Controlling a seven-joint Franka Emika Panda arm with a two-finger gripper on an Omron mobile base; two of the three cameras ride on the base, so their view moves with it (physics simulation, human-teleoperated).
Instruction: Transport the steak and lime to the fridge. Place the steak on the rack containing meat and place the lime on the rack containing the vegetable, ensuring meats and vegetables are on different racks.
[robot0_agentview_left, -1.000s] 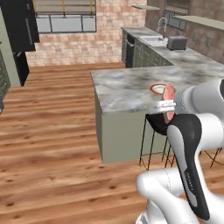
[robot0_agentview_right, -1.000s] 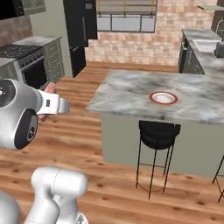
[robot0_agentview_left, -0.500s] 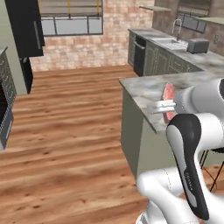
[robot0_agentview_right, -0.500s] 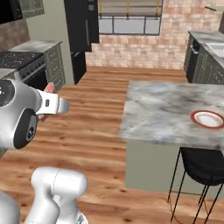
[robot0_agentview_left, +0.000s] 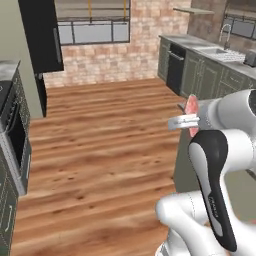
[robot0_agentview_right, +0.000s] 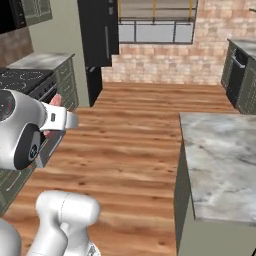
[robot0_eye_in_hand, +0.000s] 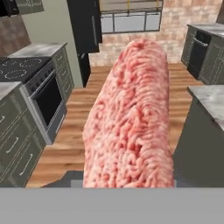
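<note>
The steak (robot0_eye_in_hand: 131, 118), a pink marbled slab, stands on edge right in front of the hand camera and hides the fingertips. In the left base view the steak (robot0_agentview_left: 191, 106) pokes up from my gripper (robot0_agentview_left: 190, 120), which is shut on it and held high over the wooden floor. From the right base view only a pink edge of the steak (robot0_agentview_right: 56, 100) shows above the gripper (robot0_agentview_right: 61, 118). The black fridge (robot0_agentview_right: 97, 32) stands ahead at the back, doors closed, also seen as the fridge (robot0_agentview_left: 42, 35). The lime is out of view.
A stove with an oven door (robot0_eye_in_hand: 50, 98) and grey drawers lines the left side. The marble island (robot0_agentview_right: 220, 160) is on the right, close to the base. A counter with a sink (robot0_agentview_left: 215, 52) runs along the far right wall. Wooden floor (robot0_agentview_left: 110, 135) lies open toward the fridge.
The whole picture has swung as the base turned left: the island and its plate slid off to the right, the stove came into the left base view. The steak stays in the gripper.
</note>
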